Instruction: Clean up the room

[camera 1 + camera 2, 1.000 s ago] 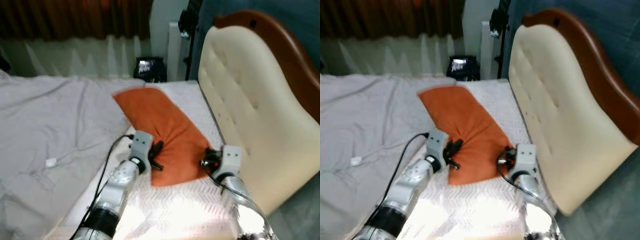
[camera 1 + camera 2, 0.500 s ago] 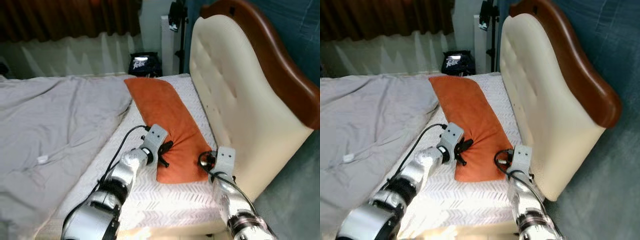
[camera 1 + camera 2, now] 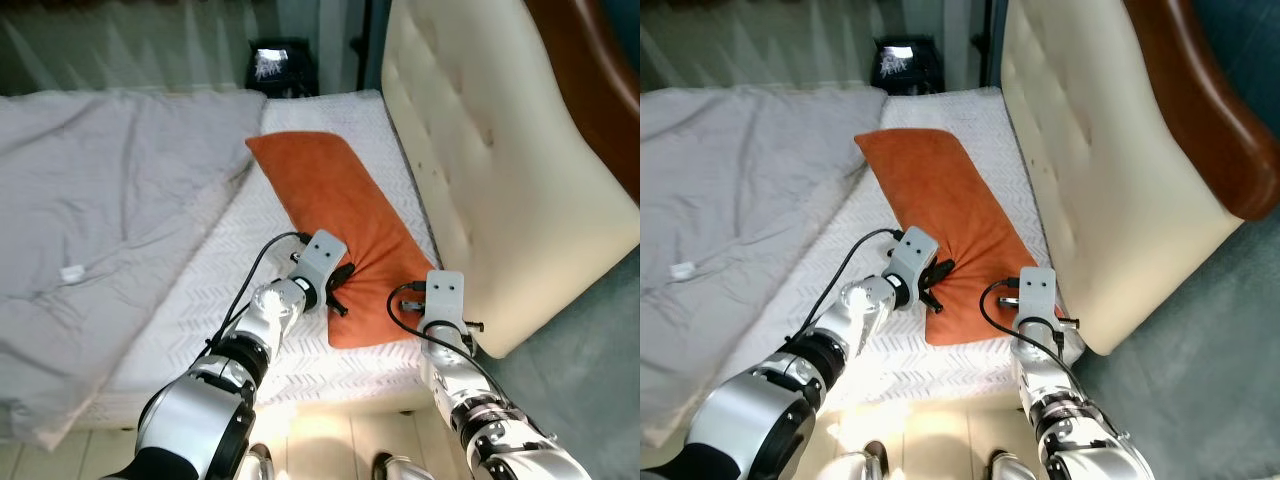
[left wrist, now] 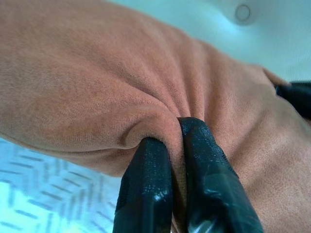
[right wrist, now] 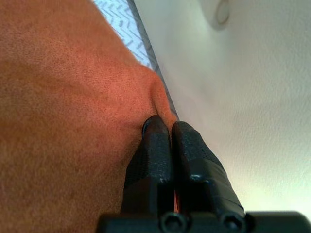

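An orange pillow [image 3: 340,215] lies slantwise on the white, herringbone-patterned mattress [image 3: 230,260] of the bed, its near end close to the padded cream headboard [image 3: 490,150] that stands along the robot's right. Both arms reach down to that near end. The left claw [image 3: 338,290] has its two black fingers [image 4: 146,189] pressed together on a pinched ridge of the orange fabric, which bunches up into a fold between them along the pillow's left edge. The right claw [image 5: 164,128] grips the corner nearest the headboard, its fingers closed tight with a thin edge of cloth caught between them, right where the pillow meets the strip of mattress beside the cream upholstery. A black cable loops from each wrist. To the robot's left a rumpled grey duvet [image 3: 100,190] covers the rest of the bed, with a small white tag or object [image 3: 72,272] lying on it, too small to tell which. Beyond the far end of the bed a dark bag with white lettering [image 3: 270,68] sits on the floor by a greenish-grey wall.
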